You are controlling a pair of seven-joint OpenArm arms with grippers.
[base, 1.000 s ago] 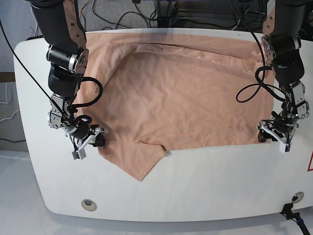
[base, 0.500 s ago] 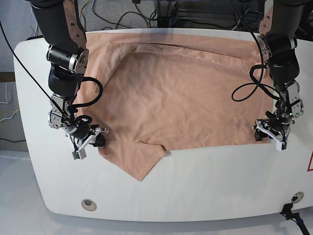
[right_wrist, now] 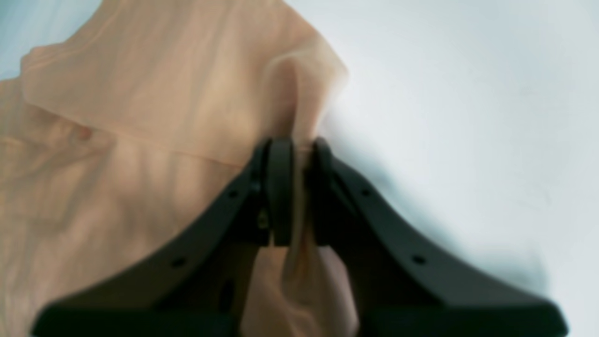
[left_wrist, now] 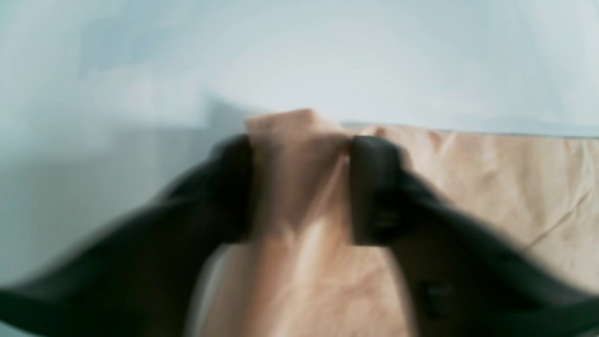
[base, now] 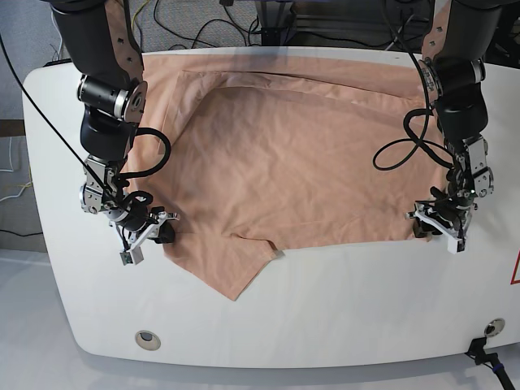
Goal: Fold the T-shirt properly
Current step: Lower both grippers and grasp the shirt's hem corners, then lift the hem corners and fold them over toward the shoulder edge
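The peach T-shirt [base: 301, 162] lies spread, plain side up, across the white table [base: 341, 317]; no print shows. My left gripper [base: 437, 227] is at the shirt's front corner on the base view's right. In the left wrist view, the left gripper [left_wrist: 302, 187] is blurred and holds a bunch of the fabric [left_wrist: 491, 187] between its fingers. My right gripper [base: 148, 236] is at the shirt's front edge on the view's left. In the right wrist view, the right gripper [right_wrist: 302, 187] pinches a raised fold of cloth [right_wrist: 140, 117].
A pointed flap of the shirt [base: 236, 276] reaches toward the table's front. Black cables [base: 244, 24] hang behind the table's far edge. A round hole [base: 147, 339] sits near the front left corner. Arm cables loop over the shirt's edges [base: 398, 154].
My left gripper has moved toward the view's left and taken the shirt's corner with it, so that edge now bunches inward. The right arm has not moved.
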